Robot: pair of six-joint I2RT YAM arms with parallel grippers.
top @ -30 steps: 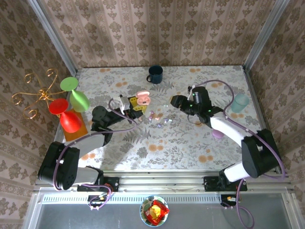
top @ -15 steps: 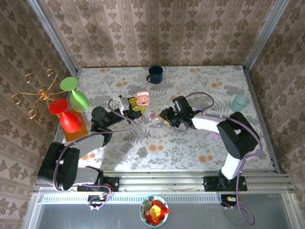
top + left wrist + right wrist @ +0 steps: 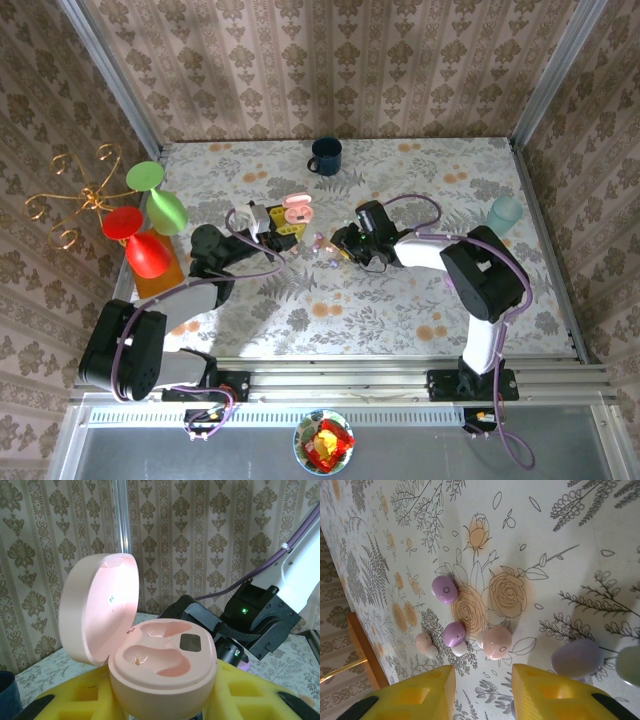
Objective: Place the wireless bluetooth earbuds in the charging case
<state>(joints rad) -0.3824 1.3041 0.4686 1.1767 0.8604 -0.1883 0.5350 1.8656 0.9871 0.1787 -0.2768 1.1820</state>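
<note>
Several wireless bluetooth earbuds (image 3: pixel 454 634) loose on the floral table (image 3: pixel 400 300), near its middle: lilac, pink and whitish bits lying close together. Directly over them, the right hand (image 3: pixel 340 243), with yellow fingers (image 3: pixel 415 696) partly open and gripping nothing. A second ago out on the right half of the table, not far from the teal cup (image 3: pixel 504 214); half a second ago most of the way across; now a touch further left again, forearm stretched along the table behind it. No change at the left hand (image 3: pixel 280 222): same spot left of centre, clamped on the pink charging case (image 3: pixel 162 667), seated between its yellow pads (image 3: pixel 75 700). Case in the same place too, just left and slightly far of the earbuds, apart from them. Lid (image 3: pixel 97 610) open, standing upright on the left side in the left wrist view. Both moulded wells empty, a small dark window between them. Blue mug (image 3: pixel 325 155) upright at the far edge, its inside too dark to read. Teal cup near the right edge, contents impossible to tell. Green goblet (image 3: pixel 165 208) and red goblet (image 3: pixel 146 255) at the left edge, by an orange block (image 3: pixel 162 280).
</note>
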